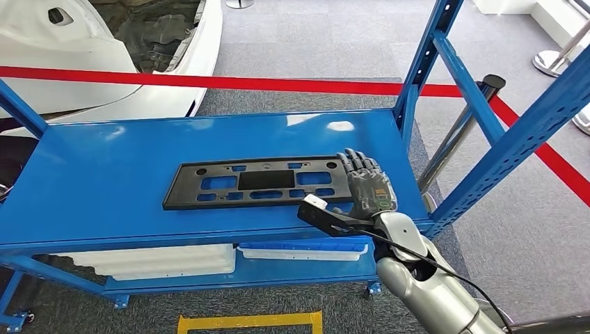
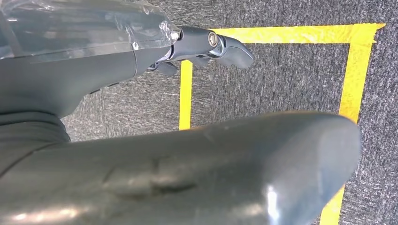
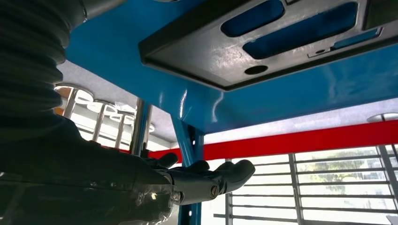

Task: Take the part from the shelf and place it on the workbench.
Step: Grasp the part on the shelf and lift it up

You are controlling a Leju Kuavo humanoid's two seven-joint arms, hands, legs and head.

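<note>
On blue shelf, flat black slotted part.

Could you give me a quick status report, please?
Right hand open beside the part, not gripping. Left hand empty, hanging. Part flat on shelf. Nothing blocking.

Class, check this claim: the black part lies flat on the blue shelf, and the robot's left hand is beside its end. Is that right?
Not quite. It is the right hand, not the left, that is beside the end of the black part; the head view shows it. The part does lie flat on the blue shelf.
</note>
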